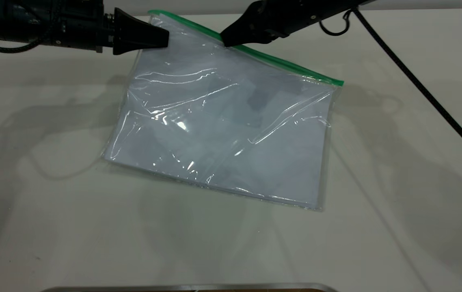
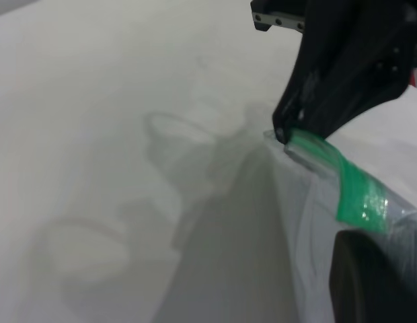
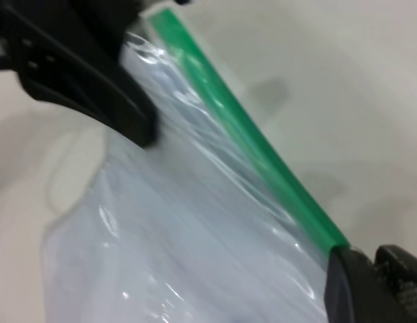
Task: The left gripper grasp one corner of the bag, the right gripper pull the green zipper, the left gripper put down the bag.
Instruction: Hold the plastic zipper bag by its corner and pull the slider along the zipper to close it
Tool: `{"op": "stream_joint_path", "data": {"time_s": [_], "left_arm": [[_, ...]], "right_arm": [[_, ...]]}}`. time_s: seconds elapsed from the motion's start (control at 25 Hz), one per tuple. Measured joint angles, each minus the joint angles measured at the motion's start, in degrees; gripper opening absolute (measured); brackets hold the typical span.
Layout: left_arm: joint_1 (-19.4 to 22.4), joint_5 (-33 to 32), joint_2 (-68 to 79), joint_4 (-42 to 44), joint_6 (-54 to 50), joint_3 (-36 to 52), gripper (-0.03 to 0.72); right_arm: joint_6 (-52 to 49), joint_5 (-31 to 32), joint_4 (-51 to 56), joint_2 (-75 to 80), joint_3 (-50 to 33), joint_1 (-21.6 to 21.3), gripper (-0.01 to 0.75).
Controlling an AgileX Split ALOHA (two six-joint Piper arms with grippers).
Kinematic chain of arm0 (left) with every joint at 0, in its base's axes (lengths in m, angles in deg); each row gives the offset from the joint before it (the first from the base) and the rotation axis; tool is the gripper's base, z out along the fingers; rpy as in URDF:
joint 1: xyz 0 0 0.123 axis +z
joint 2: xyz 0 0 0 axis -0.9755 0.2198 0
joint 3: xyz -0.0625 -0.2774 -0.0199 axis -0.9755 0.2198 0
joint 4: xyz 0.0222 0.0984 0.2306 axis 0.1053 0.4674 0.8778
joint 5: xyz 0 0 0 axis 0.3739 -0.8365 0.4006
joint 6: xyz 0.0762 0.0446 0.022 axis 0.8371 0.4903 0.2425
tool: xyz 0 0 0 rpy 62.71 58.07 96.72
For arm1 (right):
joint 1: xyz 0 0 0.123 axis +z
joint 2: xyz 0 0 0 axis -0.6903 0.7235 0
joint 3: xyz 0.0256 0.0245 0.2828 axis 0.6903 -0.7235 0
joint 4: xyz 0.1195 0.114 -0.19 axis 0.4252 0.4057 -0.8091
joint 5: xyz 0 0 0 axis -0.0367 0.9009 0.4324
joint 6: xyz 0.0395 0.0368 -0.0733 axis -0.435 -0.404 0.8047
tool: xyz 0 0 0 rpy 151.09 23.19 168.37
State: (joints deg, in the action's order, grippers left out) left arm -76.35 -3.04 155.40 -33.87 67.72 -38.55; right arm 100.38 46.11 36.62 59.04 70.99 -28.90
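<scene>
Two grippers clamp the bag (image 1: pixel 223 125) along its raised green edge.
Left gripper (image 1: pixel 162 37) pinches the corner (image 1: pixel 156 18) at 11 o'clock; right gripper (image 1: pixel 227 39) closes on the green zipper (image 1: pixel 279 63) toward 12; the bag's lower edge rests on the table (image 1: pixel 397 202).

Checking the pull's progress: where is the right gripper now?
In the exterior view, the right gripper sits on the green zipper, upper middle, just right of the left gripper.
</scene>
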Motion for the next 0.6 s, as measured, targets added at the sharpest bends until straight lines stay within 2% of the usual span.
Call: {"op": "stream_joint_path", "data": {"time_s": [0.4, 0.6], "left_arm": [[0.1, -0.6, 0.0, -1.9, 0.1, 0.0, 0.053], [0.8, -1.0, 0.0, -1.4, 0.1, 0.0, 0.053]], "right_arm": [[0.0, -1.6, -1.2, 0.0, -0.1, -2.4, 0.047], [0.0, -3.7, -5.7, 0.0, -0.1, -2.5, 0.048]]}}
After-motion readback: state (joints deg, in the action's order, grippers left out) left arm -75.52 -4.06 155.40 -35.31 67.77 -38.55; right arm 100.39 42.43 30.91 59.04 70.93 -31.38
